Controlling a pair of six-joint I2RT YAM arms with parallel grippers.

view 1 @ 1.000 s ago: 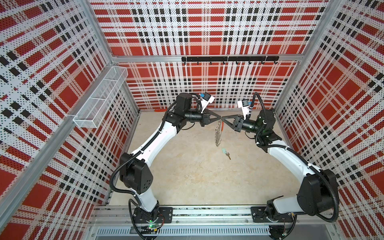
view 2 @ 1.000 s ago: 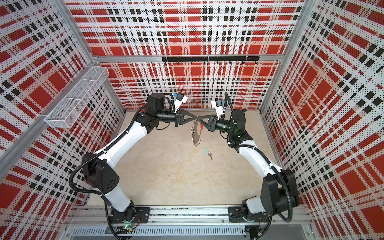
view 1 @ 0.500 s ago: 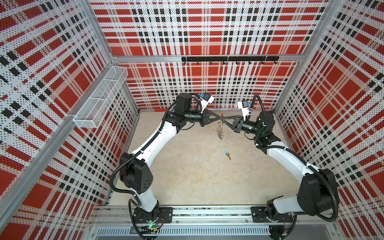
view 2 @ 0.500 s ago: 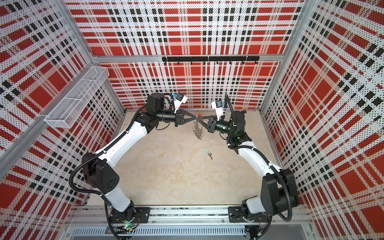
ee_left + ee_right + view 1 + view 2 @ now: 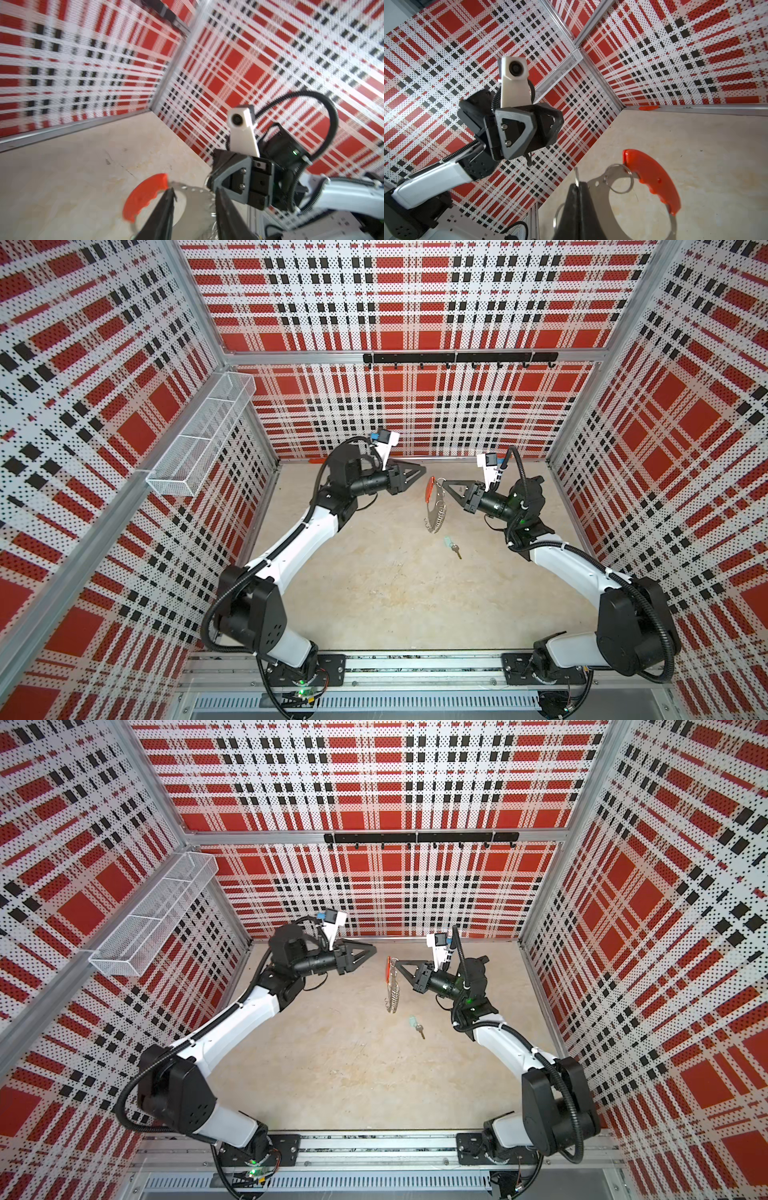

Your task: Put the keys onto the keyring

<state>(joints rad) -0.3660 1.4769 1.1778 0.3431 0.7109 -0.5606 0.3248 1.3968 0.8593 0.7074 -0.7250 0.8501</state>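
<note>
Pinches the keyring (image 5: 434,510) (image 5: 392,992) at its top edge in the closed right gripper (image 5: 444,485) (image 5: 577,187), hanging clear of the desk (image 5: 374,572).
Holds the left gripper (image 5: 423,467) (image 5: 373,947) open and empty, near the red segment (image 5: 430,490) but apart from it in both top views. Shows the keys (image 5: 451,545) (image 5: 415,1025) lying flat on the desk near the ring's lower end, touched by neither gripper.

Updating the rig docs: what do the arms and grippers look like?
Left arm and right arm: white link shells, black joints. Black ribbed cables loop outside. Left gripper and right gripper: dark triangular open-frame fingers, screwed on. White camera mount on each wrist. Green light at the left base.
</note>
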